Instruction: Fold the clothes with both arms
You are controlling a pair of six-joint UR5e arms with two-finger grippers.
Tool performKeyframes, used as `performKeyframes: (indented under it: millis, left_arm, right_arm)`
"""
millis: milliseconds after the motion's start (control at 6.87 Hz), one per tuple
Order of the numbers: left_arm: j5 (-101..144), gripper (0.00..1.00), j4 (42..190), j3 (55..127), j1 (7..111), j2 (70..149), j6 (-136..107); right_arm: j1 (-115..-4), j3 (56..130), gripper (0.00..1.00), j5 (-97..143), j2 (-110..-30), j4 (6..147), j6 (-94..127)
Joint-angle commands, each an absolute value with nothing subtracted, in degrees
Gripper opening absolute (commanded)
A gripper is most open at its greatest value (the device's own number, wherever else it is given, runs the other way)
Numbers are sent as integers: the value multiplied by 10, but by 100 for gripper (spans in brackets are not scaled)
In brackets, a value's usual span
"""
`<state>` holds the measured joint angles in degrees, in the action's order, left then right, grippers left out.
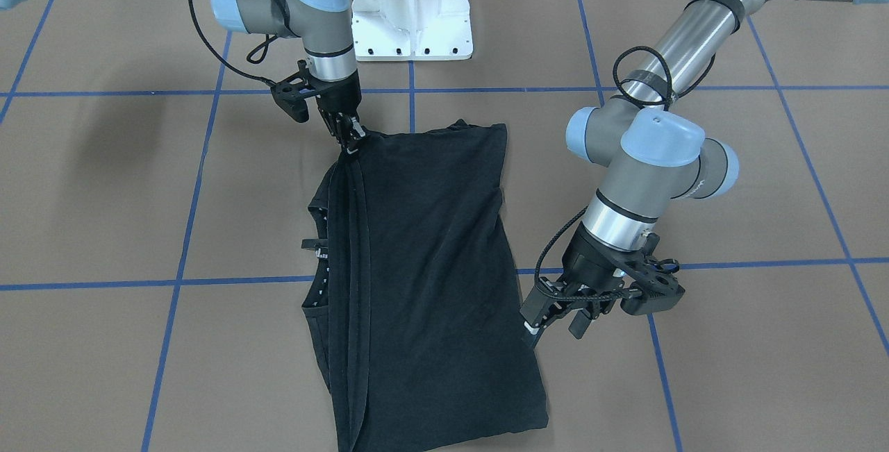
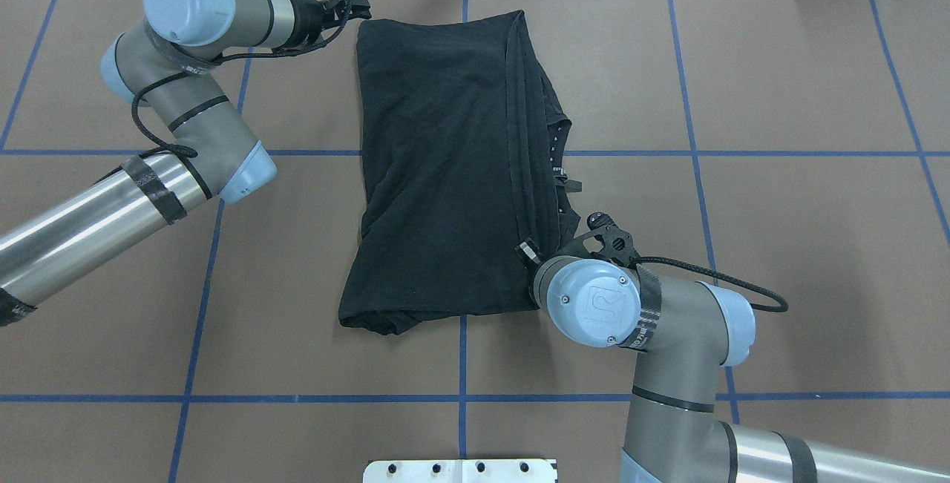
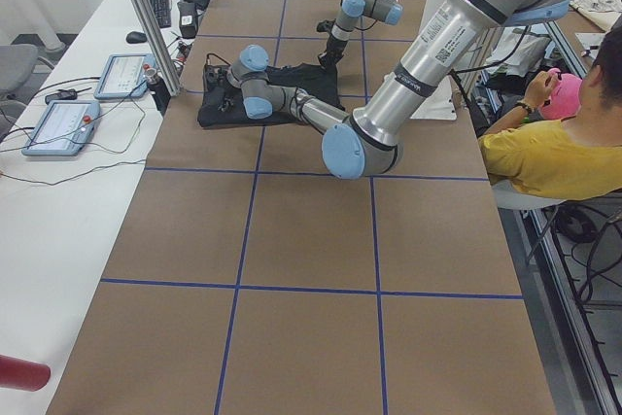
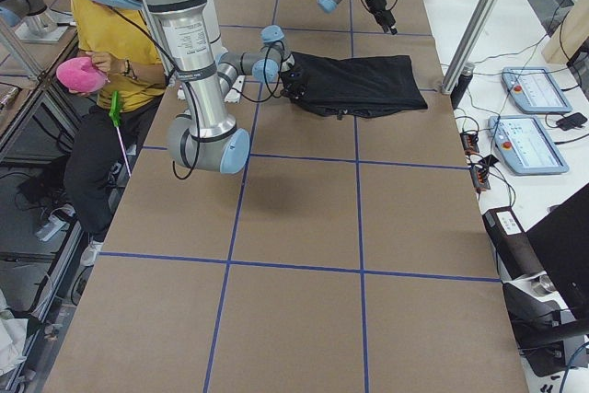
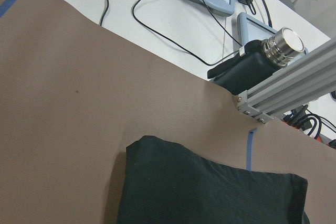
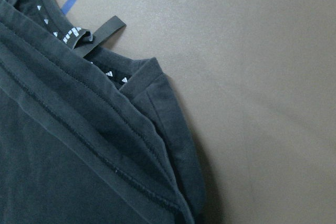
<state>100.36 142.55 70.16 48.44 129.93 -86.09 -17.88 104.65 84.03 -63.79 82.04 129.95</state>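
nearest the front camera lay one end of the black t-shirt (image 1: 430,264), folded lengthwise on the brown table (image 1: 729,369), its hems stacked along one side. the right gripper (image 1: 349,138) looked pinched shut on the far hem corner. the left gripper (image 1: 554,327), fingers parted, sat just beside the opposite edge and held nothing. overhead, the shirt lay flat between the two grippers. the right wrist view showed the collar (image 6: 110,74) poking out under the fold. the shirt looked light and limp, its layers likely to slide, so i'd pinch through all layers at the hemmed corners.
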Motion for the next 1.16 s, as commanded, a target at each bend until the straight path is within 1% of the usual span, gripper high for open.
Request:
performKeyframes:
  millis: [0,146,291,437,582,873,1019]
  left_arm:
    - [1005,99,1433,857,461,1176,-881]
    - [983,99,1429,934,409,1126,-986]
    - [932,99,1424,1025,331,1059,-1064]
    - [881,99,1396,1082,263,1023,-1139]
    - [858,99,1339,1099,214,1023,-1176]
    - [838,98,1317,1100,161,1022,-1210]
    - [838,93,1307,1093,130,1023,-1220]
  right_arm:
    - [-182,1094,0,851,-652,858,1300]
    - [-181,1116,0,851,-668,864,1300]
    - [-179,1133,0,853,-685,864,1300]
    - [-177,1136,0,859,-691,863,1301]
    - [-172,1154,0,866,-705,864,1301]
    - [-168,1166,0,868,-716,864,1301]
    - [-168,1166,0,869,-716,863,1301]
